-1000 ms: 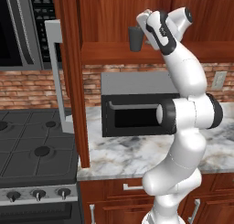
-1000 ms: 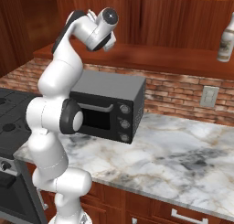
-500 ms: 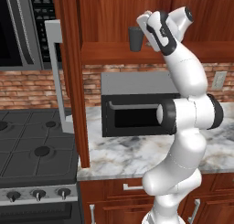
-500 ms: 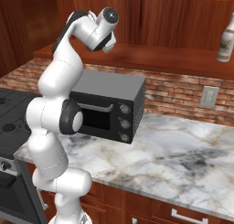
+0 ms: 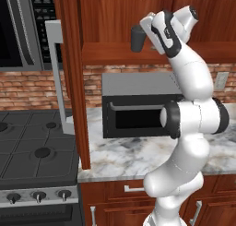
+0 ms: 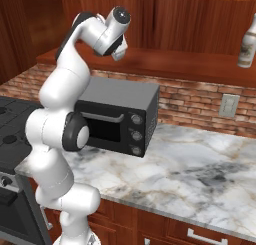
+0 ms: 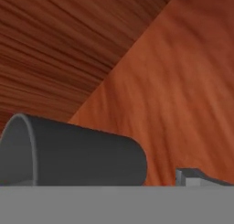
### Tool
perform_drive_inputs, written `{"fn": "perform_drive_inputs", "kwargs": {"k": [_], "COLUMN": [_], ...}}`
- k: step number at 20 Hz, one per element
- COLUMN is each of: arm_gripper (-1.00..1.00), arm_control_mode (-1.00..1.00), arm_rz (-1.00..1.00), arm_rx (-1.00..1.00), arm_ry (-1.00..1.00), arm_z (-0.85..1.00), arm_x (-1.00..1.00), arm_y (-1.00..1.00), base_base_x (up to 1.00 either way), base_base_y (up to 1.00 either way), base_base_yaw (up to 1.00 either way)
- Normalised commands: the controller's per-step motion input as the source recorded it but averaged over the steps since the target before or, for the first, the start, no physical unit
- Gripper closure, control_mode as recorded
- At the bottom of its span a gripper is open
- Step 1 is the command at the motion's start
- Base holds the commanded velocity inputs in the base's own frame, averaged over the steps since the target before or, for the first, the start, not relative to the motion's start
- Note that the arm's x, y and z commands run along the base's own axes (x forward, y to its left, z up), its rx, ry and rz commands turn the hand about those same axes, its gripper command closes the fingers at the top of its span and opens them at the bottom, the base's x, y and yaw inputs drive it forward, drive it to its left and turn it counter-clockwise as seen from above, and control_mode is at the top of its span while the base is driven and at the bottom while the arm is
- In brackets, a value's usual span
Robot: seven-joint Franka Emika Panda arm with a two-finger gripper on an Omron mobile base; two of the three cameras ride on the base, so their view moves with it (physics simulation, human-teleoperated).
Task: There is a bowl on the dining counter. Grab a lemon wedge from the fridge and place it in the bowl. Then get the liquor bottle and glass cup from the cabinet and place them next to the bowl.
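The arm is raised to the open cabinet (image 5: 115, 17), and the gripper (image 5: 146, 32) is held at the level of the lower shelf (image 6: 165, 64). The jaws are spread wide and nothing is held between them. The glass cup (image 5: 137, 39) is seen leaning slightly toward the gripper on the shelf directly at the jaws, just off their tips on the side toward the stove; whether it is touched by a finger cannot be told. In the hand view the cup (image 7: 77, 152) is shown lying across the lower part of the picture, its rim to the left, with one dark fingertip (image 7: 194, 176) beside its base and apart from it. Behind the cup only the wooden back and side walls of the cabinet are seen.

The liquor bottle (image 6: 247, 36) is placed on the same shelf, well away from the jaws at the far end of the shelf, upright. Nothing is seen standing on the shelf between the jaws and the bottle.

Below the jaws a dark microwave (image 5: 138, 105) is set on the marble surface (image 6: 200, 164), under the shelf. The grey-handled wooden cabinet door (image 5: 57, 73) is swung open beyond the cup, on the far side from the jaws. Further that way, lower down, a black stove (image 5: 32, 151) is found.
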Motion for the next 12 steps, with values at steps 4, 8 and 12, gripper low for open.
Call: {"fn": "perform_drive_inputs", "kwargs": {"k": [4, 8, 12], "arm_gripper": [-1.0, -1.0, 1.0], "arm_control_mode": [-1.0, -1.0, -1.0], "arm_rz": [0.0, 0.0, 0.0], "arm_rx": [-0.05, -0.05, -0.02], "arm_ry": [0.01, 0.0, 0.0], "arm_z": [-0.27, -0.22, -0.12], "arm_x": [-0.17, -0.02, 0.01], "arm_y": [0.0, 0.0, 0.04], "base_base_x": [0.0, 0.0, 0.0], "base_base_y": [0.0, 0.0, 0.0], "base_base_yaw": [0.0, 0.0, 0.0]}}
